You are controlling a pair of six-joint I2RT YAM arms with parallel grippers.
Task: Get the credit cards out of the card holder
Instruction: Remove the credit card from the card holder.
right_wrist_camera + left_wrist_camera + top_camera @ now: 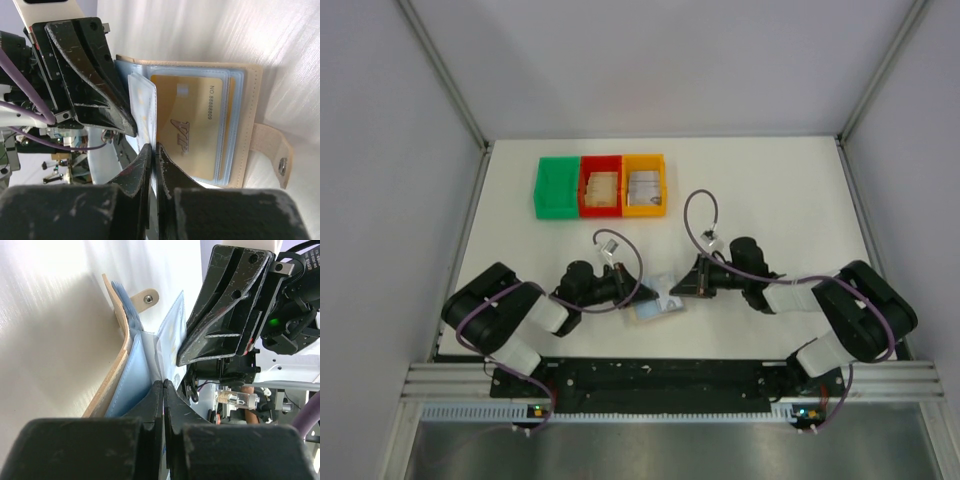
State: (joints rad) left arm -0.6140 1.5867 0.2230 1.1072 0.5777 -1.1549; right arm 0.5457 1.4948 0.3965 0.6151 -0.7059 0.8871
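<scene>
The card holder (661, 306) lies open between my two grippers; its tan skin (116, 371) and blue-grey lining show in the left wrist view. My left gripper (164, 383) is shut on a clear sleeve of the card holder (171, 335). In the right wrist view a gold credit card (197, 125) marked VIP sits in a sleeve of the card holder (247, 125). My right gripper (154, 146) is shut on the raised sleeve, right beside that card. More credit cards lie in the red bin (601, 187) and the orange bin (644, 186).
A green bin (556, 187) stands left of the red one, all three in a row at the back. The holder's strap with a snap (274, 155) sticks out in the air above the white table (780, 200). The two grippers (638, 293) (680, 289) nearly touch.
</scene>
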